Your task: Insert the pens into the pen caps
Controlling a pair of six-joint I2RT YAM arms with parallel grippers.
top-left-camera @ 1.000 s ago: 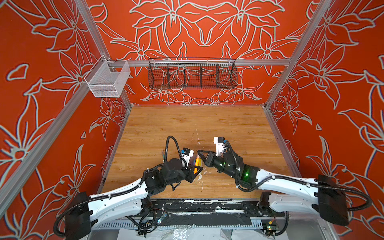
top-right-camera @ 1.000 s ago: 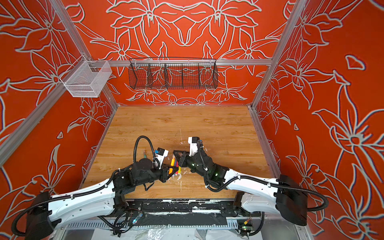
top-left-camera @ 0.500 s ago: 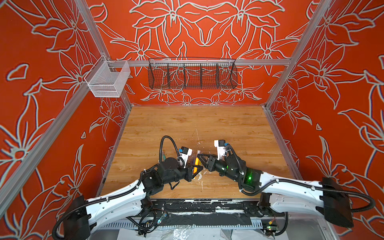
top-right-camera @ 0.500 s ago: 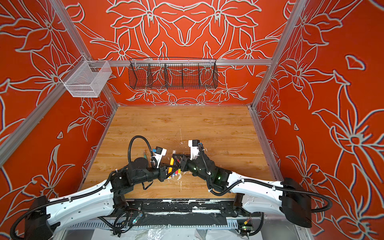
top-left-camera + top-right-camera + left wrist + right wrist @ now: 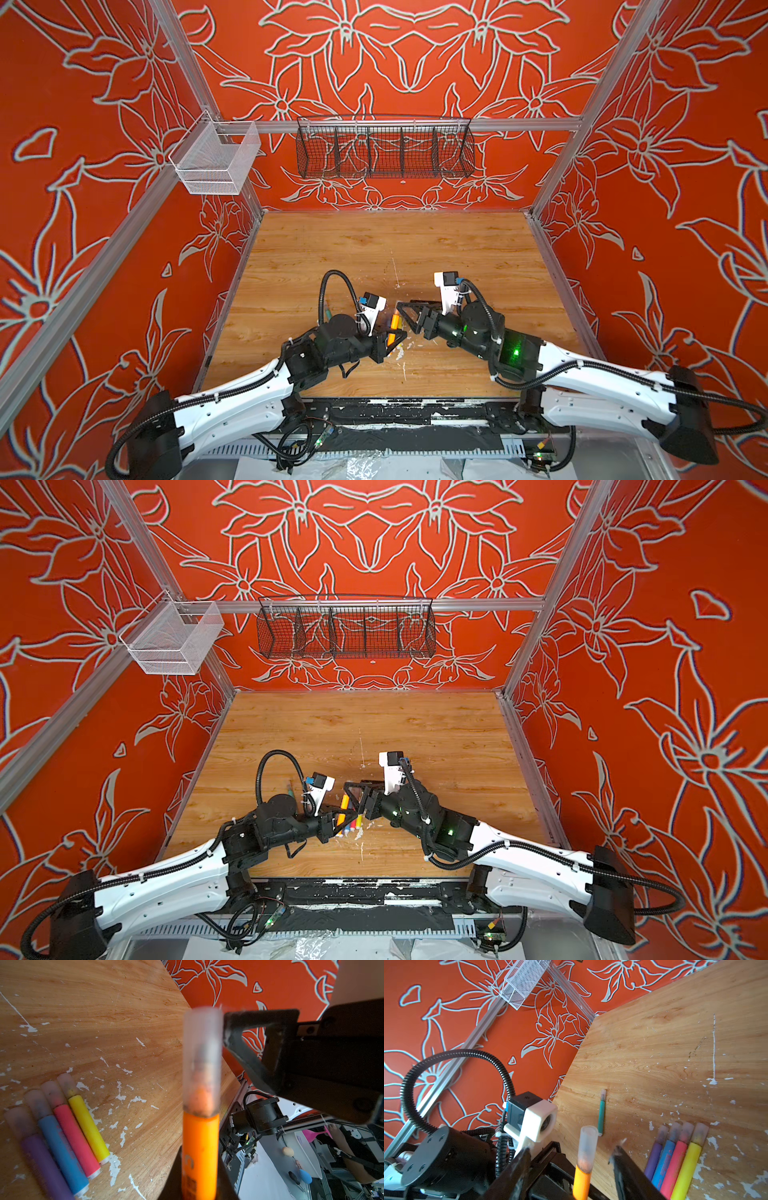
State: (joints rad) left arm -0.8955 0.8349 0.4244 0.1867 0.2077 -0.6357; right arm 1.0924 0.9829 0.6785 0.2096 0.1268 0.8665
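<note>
The left claw [image 5: 394,332] grips the orange pen [image 5: 200,1147] by its barrel above the wooden worktop [image 5: 654,1043], with a clear cap [image 5: 201,1053] seated over the tip. The right claw [image 5: 571,1153] stands wide, a finger on either side of that cap. Below, the purple pen [image 5: 653,1159], blue pen [image 5: 663,1163], pink-red pen [image 5: 673,1167] and yellow pen [image 5: 686,1169] lie capped side by side; the green pen [image 5: 601,1113], also capped, lies apart
</note>
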